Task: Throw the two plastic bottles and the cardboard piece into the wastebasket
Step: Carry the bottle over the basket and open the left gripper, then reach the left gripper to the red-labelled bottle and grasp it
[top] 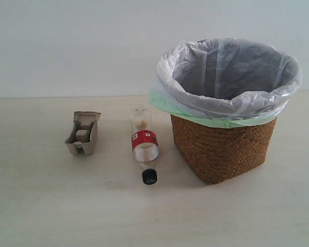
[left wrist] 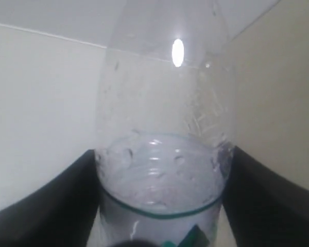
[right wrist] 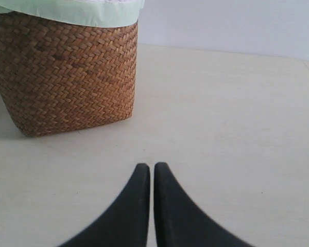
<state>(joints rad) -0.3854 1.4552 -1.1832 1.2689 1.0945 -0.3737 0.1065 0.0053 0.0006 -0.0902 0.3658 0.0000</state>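
Clear plastic bottle with the green-edged label (left wrist: 159,103) sits clamped in your left gripper (left wrist: 163,154); your right gripper (right wrist: 152,172) is pinched together, empty. Get it fully over the bag-lined mouth of the brown wicker wastebasket (top: 221,149), right of the exterior frame, before letting go.

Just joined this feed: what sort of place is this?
Probably a staged test bench: plain pale tabletop, blank white wall, and a lined wicker basket with a bottle and cardboard tray beside it.
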